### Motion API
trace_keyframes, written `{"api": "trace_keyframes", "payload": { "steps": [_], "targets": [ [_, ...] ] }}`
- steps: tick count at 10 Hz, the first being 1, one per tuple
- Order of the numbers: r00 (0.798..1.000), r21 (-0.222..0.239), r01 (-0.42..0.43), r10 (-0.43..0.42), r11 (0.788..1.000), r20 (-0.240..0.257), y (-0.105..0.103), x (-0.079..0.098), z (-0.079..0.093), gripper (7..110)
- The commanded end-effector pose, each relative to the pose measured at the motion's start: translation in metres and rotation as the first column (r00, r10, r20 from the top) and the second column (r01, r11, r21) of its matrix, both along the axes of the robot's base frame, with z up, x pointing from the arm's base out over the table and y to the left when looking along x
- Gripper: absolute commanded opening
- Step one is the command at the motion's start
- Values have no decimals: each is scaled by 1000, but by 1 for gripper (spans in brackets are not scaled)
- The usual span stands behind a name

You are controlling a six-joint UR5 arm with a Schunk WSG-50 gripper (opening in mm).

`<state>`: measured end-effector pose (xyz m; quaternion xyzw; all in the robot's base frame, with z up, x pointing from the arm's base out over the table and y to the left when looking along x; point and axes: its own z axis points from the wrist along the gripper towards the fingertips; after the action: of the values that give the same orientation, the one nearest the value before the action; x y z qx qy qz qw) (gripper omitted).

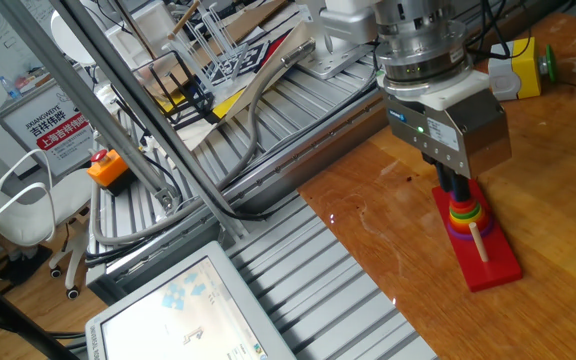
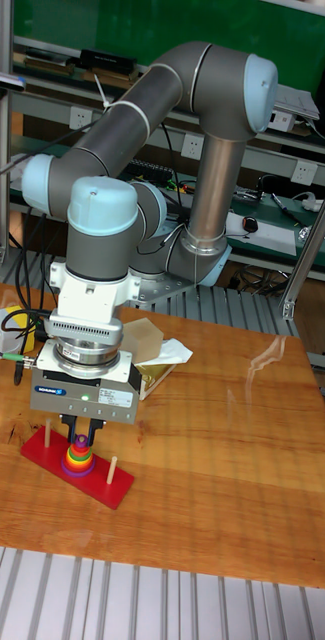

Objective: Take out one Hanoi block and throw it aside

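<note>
So, fixed view: we have the gripper (image 1: 457, 192) straight down over the ring stack (image 1: 465, 216) on the middle peg of the red base (image 1: 488, 262), vertical because rings only lift off along the peg. The dark fingers (image 1: 450, 186) reach the stack's top. The near peg (image 1: 480, 242) stands bare. The lowest Hanoi block (image 1: 452, 230) shows only as a purple edge at the bottom of the stack.

Tall fixed view: gripper (image 2: 83, 430) is centred on the stack (image 2: 79, 456), base (image 2: 118, 481) flat on the tabletop (image 2: 222, 450). Finger spread: apart, with the stack's top between them.
</note>
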<state>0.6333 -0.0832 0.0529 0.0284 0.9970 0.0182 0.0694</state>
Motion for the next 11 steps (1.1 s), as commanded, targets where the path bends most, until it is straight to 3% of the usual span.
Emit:
{"api": "trace_keyframes", "payload": {
  "steps": [1,11],
  "targets": [
    [1000,9,6,-6,1000,4,0,1,0,22],
    [1000,11,6,-7,1000,9,1,1,-3,22]
  ]
}}
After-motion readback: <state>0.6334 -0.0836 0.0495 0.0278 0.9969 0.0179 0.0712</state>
